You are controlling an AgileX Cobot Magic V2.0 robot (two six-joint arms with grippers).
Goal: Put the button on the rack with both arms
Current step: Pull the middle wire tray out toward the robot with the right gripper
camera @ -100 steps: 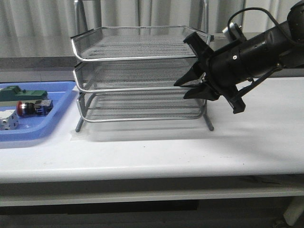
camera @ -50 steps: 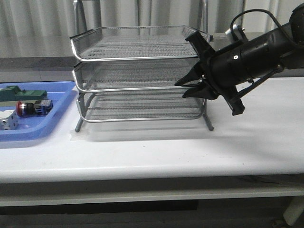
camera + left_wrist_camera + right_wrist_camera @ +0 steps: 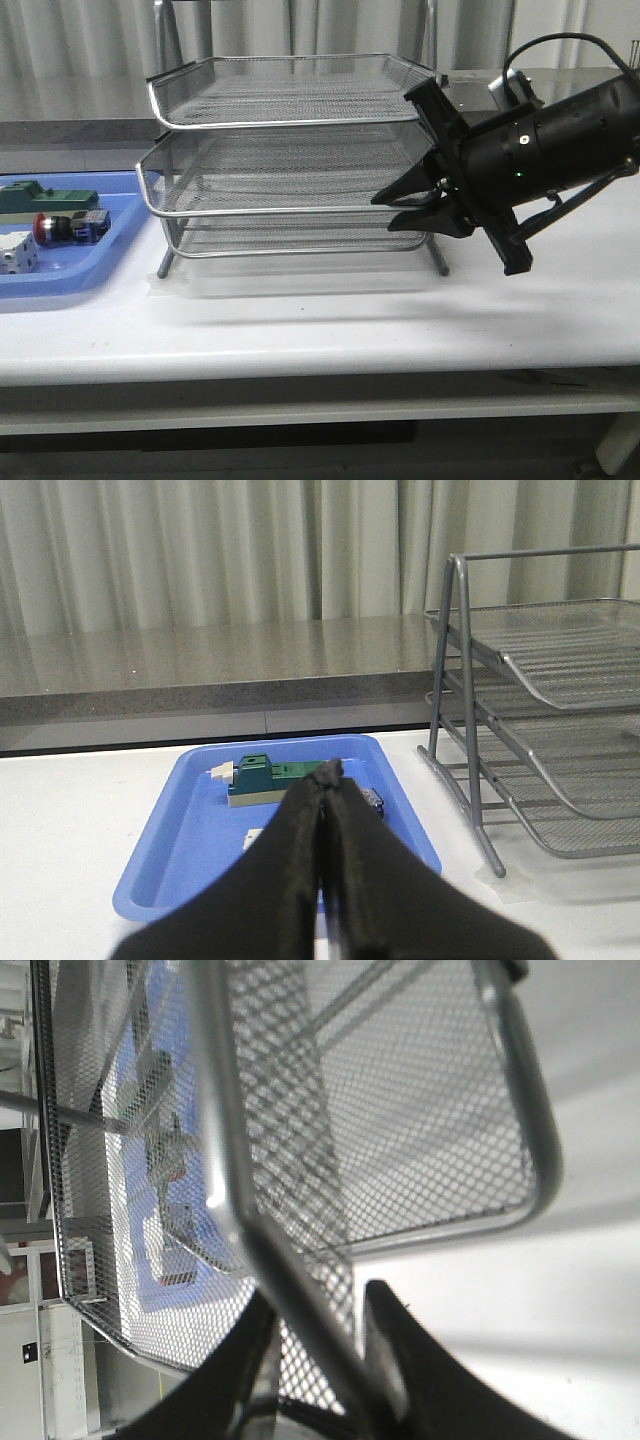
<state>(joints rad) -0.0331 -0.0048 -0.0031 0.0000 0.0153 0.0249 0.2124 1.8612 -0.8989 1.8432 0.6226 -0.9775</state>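
Observation:
The button (image 3: 65,227), red-capped with a blue rear block, lies in the blue tray (image 3: 120,262) at the far left. In the left wrist view only a sliver of the button (image 3: 373,801) shows beside my fingers. The silver wire-mesh rack (image 3: 285,121) stands mid-table. Its middle tray (image 3: 260,210) is slid out toward the front. My right gripper (image 3: 385,210) is shut on that tray's front rim near its right corner. In the right wrist view my right gripper (image 3: 320,1310) has the rim rod (image 3: 300,1300) running between its fingers. My left gripper (image 3: 327,772) is shut and empty, in front of the blue tray (image 3: 190,840), and is out of the front view.
A green block (image 3: 55,198) and a white cube (image 3: 18,255) share the blue tray with the button. The green block (image 3: 265,775) also shows in the left wrist view, as does the rack's frame post (image 3: 468,740). A grey ledge and curtains run behind the table.
The rack's middle tray has slid forward partway out of the rack. My right gripper has moved forward and down with its rim. The button has not moved.

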